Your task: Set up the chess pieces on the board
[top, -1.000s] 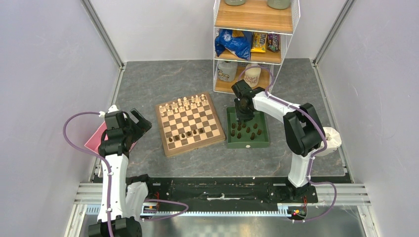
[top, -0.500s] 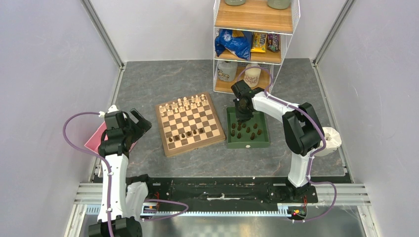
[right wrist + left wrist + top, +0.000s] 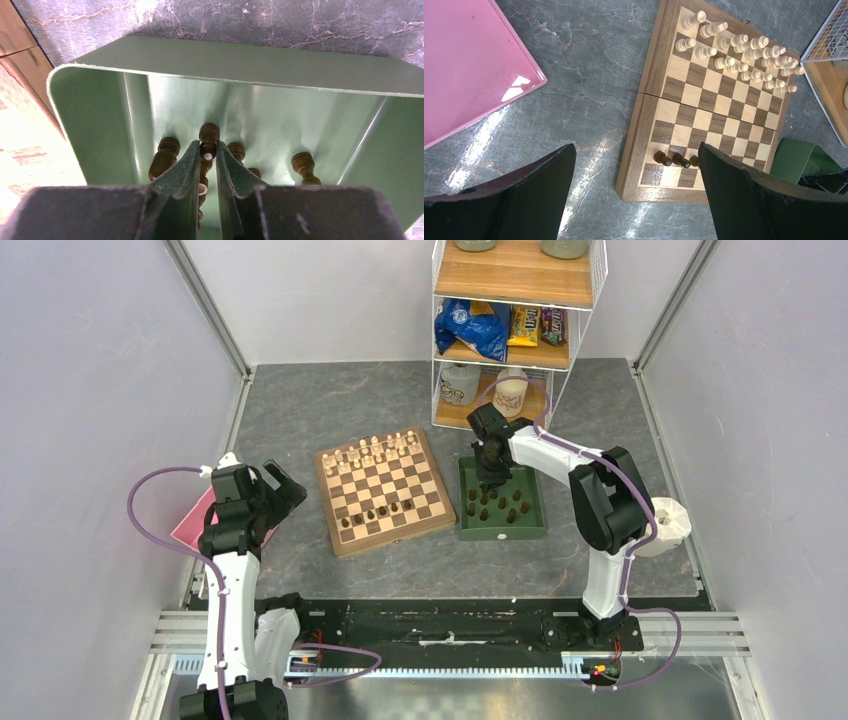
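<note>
Item: dark chess pieces (image 3: 497, 508) | Handling (judged): light, rigid turned wood, smooth, easily tipped; take at neck below head | Place: most in green tray (image 3: 505, 533) just right of board (image 3: 400, 485), a few on board's near rows | right gripper (image 3: 207, 148): pinched narrow on one chess piece (image 3: 209, 134) | left gripper (image 3: 636, 150): wide, empty, left of board.

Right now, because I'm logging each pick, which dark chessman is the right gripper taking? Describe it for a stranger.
Find the green tray right of the chessboard. Near its far end, the dark-brown piece is the one pinched in the right gripper; its neighbours stand free beside it.
</note>
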Controlling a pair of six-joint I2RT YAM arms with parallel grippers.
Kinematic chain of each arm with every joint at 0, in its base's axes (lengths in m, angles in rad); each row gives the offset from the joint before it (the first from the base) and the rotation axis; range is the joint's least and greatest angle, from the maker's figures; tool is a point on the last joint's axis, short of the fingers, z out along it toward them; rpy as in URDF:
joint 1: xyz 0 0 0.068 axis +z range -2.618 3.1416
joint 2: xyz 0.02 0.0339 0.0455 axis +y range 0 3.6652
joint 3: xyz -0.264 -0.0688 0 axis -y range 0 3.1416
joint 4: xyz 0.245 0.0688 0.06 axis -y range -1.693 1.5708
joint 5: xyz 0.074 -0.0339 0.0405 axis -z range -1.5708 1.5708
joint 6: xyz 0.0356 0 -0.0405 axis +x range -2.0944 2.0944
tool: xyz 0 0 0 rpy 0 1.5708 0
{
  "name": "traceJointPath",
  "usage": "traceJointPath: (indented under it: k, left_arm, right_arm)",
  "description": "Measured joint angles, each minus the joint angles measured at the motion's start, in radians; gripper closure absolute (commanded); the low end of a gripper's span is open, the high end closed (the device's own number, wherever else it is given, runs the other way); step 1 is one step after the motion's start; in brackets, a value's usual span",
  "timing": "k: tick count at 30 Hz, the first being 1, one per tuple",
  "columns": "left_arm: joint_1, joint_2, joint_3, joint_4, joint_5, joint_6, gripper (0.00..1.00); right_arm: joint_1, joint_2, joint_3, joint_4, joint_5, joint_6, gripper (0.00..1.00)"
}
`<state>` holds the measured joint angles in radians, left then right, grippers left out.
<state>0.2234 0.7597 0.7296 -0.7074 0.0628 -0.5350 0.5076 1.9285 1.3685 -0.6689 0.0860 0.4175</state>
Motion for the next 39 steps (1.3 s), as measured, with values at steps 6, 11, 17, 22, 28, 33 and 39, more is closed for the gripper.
traceJointPath:
  k: [6, 11, 17, 22, 28, 33, 39]
  left_arm:
    - [0.002, 0.0, 0.0, 0.0, 0.0, 0.0, 0.01]
    - [0.004, 0.0, 0.0, 0.0, 0.0, 0.0, 0.01]
    - [0.005, 0.0, 0.0, 0.0, 0.0, 0.0, 0.01]
    - [0.005, 0.0, 0.0, 0.001, 0.0, 0.0, 0.01]
    - [0.005, 0.0, 0.0, 0.003, 0.001, 0.0, 0.01]
    - [0.005, 0.0, 0.0, 0.003, 0.001, 0.0, 0.01]
    - [0.005, 0.0, 0.0, 0.003, 0.001, 0.0, 0.01]
  right_arm:
    - [0.0, 0.0, 0.003, -0.001, 0.001, -0.003, 0.86]
    - [0.0, -0.019, 0.014, -0.014, 0.018, -0.012, 0.86]
    - [0.018, -0.108, 0.061, -0.045, 0.051, -0.019, 0.86]
    - [0.105, -0.148, 0.127, -0.051, 0.063, -0.017, 0.86]
    - [0.256, -0.101, 0.205, -0.048, 0.048, -0.004, 0.86]
    - [0.301, -0.006, 0.238, -0.043, 0.038, 0.013, 0.85]
    - [0.299, 0.067, 0.24, -0.051, 0.024, 0.021, 0.85]
